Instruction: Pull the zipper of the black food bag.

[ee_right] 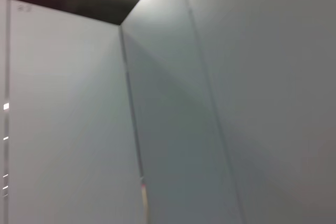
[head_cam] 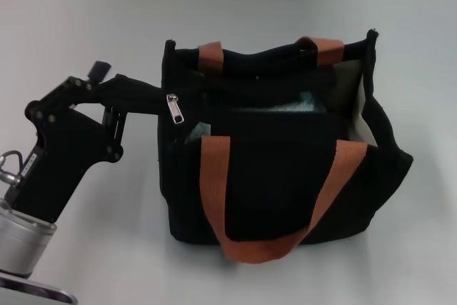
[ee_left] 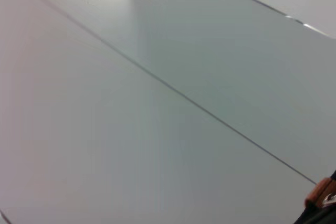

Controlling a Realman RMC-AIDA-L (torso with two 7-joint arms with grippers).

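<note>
The black food bag (head_cam: 275, 169) stands on the table in the head view, boxy, with two orange-brown handles and its top partly agape, showing beige lining. The zipper (head_cam: 173, 109), a small silver pull tab, hangs at the bag's top left corner. My left gripper (head_cam: 158, 98) reaches in from the left, and its tip ends well left of the tab, at the outer end of a black flap that sticks out from the bag; black on black hides the contact. In the left wrist view only a scrap of orange handle (ee_left: 319, 194) shows at one corner. The right gripper is out of view.
The white table (head_cam: 86, 41) stretches around the bag on all sides. A grey wall runs along the far edge. The right wrist view shows only grey wall panels (ee_right: 210, 103) and a ceiling light.
</note>
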